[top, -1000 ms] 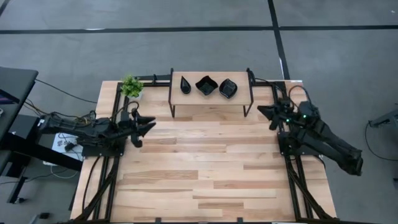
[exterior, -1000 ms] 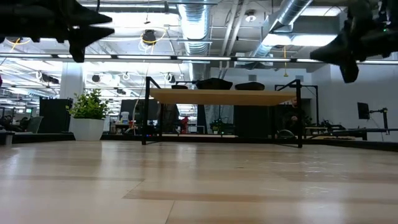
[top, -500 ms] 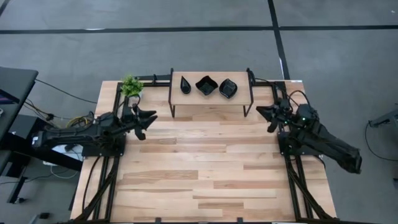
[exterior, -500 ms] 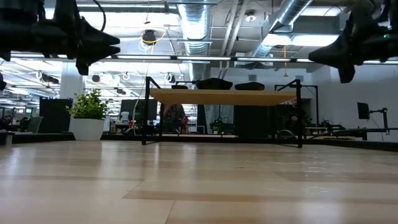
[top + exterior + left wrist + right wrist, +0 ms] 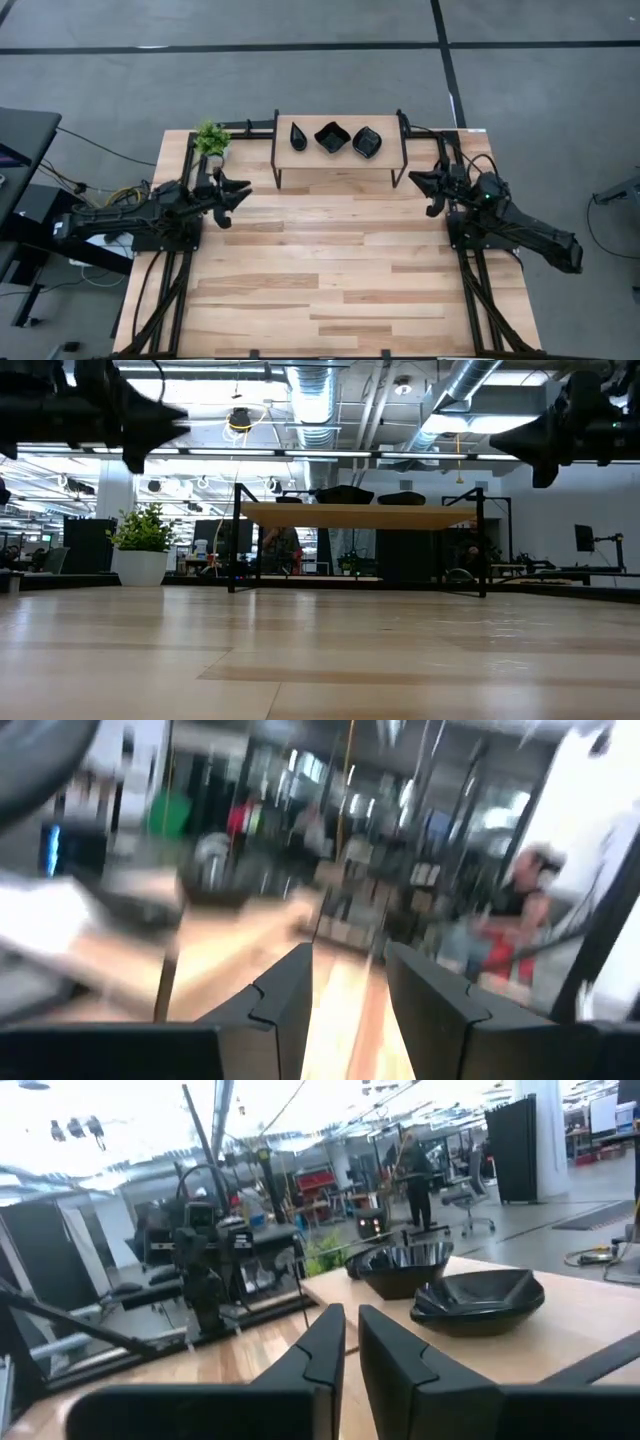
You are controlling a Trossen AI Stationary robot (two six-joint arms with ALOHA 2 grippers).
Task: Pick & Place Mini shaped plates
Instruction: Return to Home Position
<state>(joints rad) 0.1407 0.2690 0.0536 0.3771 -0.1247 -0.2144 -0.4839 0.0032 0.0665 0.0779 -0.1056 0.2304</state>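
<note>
Even, shadowless light falls on the wooden counter (image 5: pixel 330 270) in the high view, which is sharp edge to edge. At counter height, bright ceiling strip lights (image 5: pixel 330 455) backlight the scene, leaving both arms as dark silhouettes and a soft sheen on the planks. The left wrist view is smeared by motion blur except for the gripper's fingers. The right wrist view is washed pale above the glossy black plates (image 5: pixel 478 1302), which catch highlights.

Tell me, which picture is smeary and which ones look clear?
Left wrist view: smeared with motion blur, only the left tool is crisp. Right wrist view: sharp, ceiling light glinting off the glossy black plates. Low view: bright ceiling lights turn both tools into dark silhouettes. High view: even light, clear.
</note>
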